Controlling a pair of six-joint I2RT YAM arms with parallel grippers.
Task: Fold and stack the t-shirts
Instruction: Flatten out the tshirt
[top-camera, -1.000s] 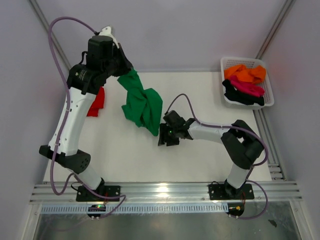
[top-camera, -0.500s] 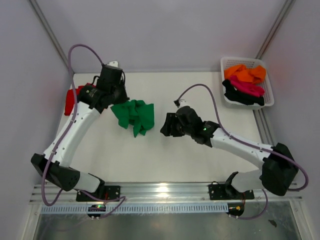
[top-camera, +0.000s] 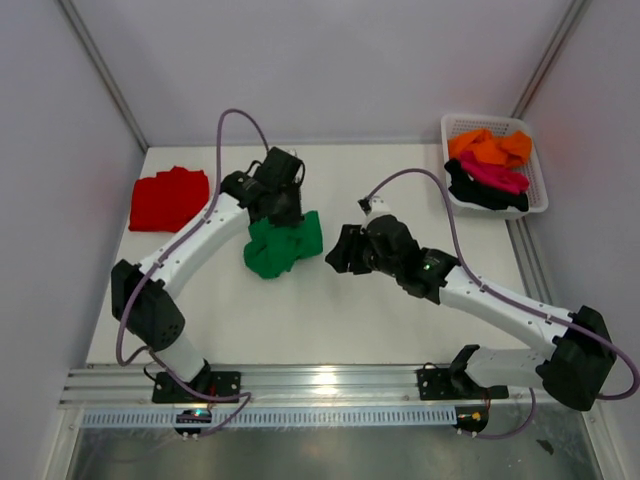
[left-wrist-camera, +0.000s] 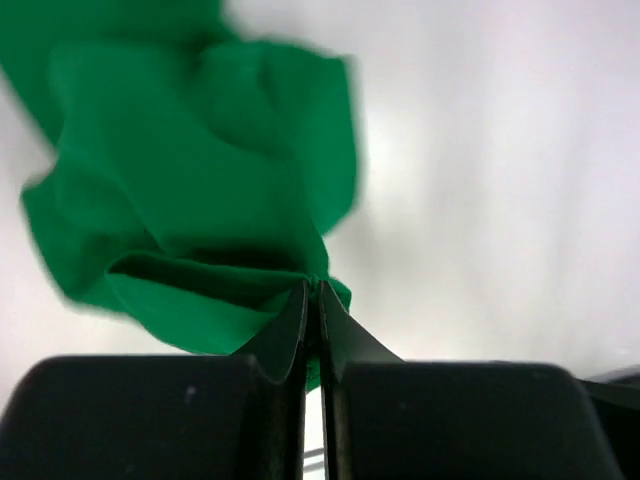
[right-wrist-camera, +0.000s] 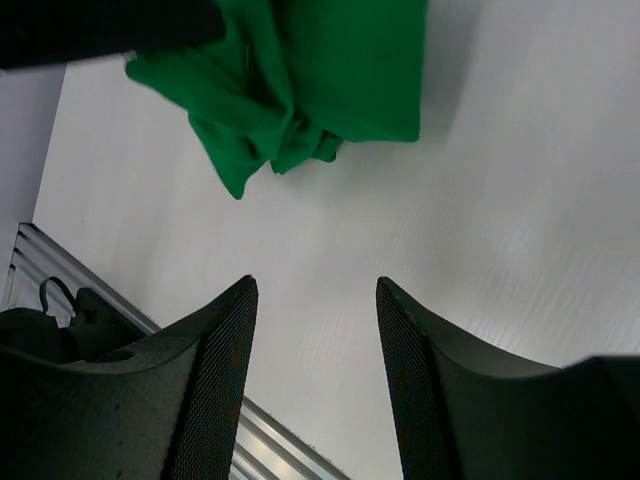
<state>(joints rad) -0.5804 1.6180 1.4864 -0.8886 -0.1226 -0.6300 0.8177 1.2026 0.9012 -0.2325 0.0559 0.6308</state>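
A crumpled bright green t-shirt (top-camera: 283, 245) lies bunched on the white table, left of centre. My left gripper (top-camera: 283, 212) hangs over its far edge and is shut on a pinch of the green cloth (left-wrist-camera: 200, 190), with the fingertips (left-wrist-camera: 313, 286) pressed together on a fold. My right gripper (top-camera: 338, 250) hovers just right of the green shirt, apart from it. It is open with nothing between its fingers (right-wrist-camera: 315, 285), and the green shirt (right-wrist-camera: 300, 80) lies ahead of them. A red t-shirt (top-camera: 168, 198) lies flat at the far left. Orange (top-camera: 490, 147), magenta (top-camera: 497, 176) and black (top-camera: 480, 193) t-shirts sit in the basket.
The white mesh basket (top-camera: 540, 170) stands at the back right corner of the table. Grey walls enclose the table on three sides. An aluminium rail (top-camera: 330, 382) with both arm bases runs along the near edge. Purple cables loop above each arm.
My left arm swung from the far left toward the middle, bringing the green shirt down into a bunch on the table and uncovering the red shirt. My right arm rose higher above the table.
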